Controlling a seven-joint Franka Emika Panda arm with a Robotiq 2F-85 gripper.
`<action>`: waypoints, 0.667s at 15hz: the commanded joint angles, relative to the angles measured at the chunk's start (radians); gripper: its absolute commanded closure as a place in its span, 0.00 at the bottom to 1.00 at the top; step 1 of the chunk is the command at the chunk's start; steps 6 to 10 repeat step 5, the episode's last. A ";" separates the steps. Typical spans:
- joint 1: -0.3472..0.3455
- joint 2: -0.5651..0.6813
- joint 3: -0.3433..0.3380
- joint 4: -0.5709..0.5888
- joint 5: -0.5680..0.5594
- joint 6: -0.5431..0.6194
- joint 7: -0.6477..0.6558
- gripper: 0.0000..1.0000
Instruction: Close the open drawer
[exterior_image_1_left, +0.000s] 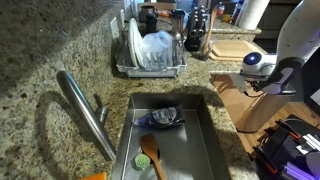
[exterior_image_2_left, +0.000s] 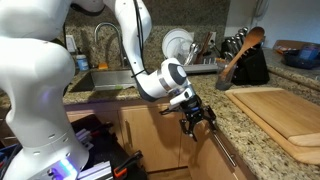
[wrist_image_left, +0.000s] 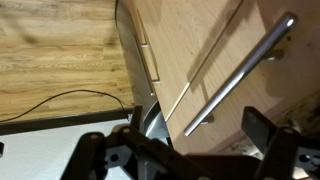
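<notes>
The wooden drawer (exterior_image_2_left: 222, 152) sits under the granite counter, and its front is flush with the cabinet. In the wrist view its light wood front (wrist_image_left: 215, 45) fills the right side, with a long metal bar handle (wrist_image_left: 240, 68) running across it at a slant. My gripper (wrist_image_left: 185, 150) is open and empty, with its dark fingers either side of the lower end of the handle and not touching it. In both exterior views the gripper (exterior_image_2_left: 197, 120) (exterior_image_1_left: 257, 86) hangs just in front of the drawer (exterior_image_1_left: 232, 102) below the counter edge.
A steel sink (exterior_image_1_left: 205, 130) holds a wooden spoon and a green scrubber. A tap (exterior_image_1_left: 85, 110) stands beside it and a dish rack (exterior_image_1_left: 150, 55) behind. A cutting board (exterior_image_2_left: 285, 115) lies on the counter. A wood floor with a black cable (wrist_image_left: 60, 100) lies below.
</notes>
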 joint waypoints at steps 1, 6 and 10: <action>-0.062 -0.135 0.078 -0.034 0.122 0.026 -0.228 0.00; 0.017 -0.020 0.036 -0.007 0.245 0.011 -0.238 0.00; 0.017 -0.020 0.036 -0.007 0.245 0.011 -0.238 0.00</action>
